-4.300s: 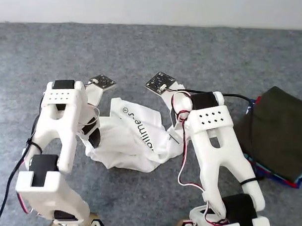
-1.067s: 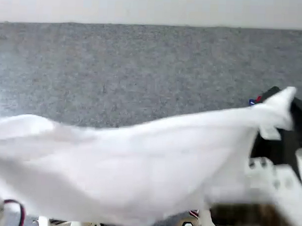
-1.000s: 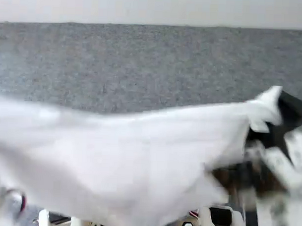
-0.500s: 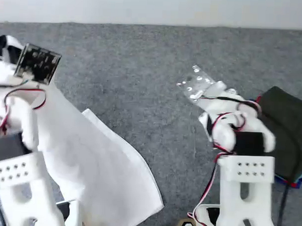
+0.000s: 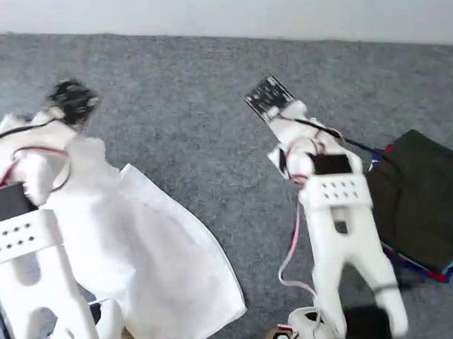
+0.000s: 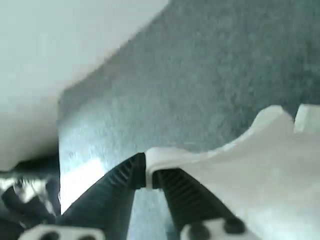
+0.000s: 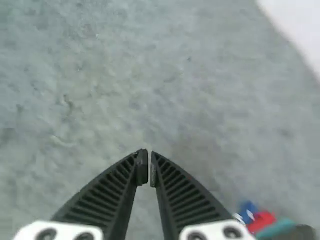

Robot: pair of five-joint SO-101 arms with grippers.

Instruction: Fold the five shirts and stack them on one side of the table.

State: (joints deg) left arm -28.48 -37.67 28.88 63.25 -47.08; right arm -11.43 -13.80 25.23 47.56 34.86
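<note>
one white shirt [image 5: 163, 271] lies spread out in the lower left of the high view, on the grey table [image 5: 177, 86]. the left gripper [image 6: 148, 176] has its jaws pressed together on an edge of this shirt. the right gripper [image 7: 145, 169] is above bare table near the middle of the frame, its jaws almost touching, with nothing between them. a stack of folded shirts [image 5: 423, 195], with a dark green one on top, sits at the right edge, well apart from the white shirt.
</note>
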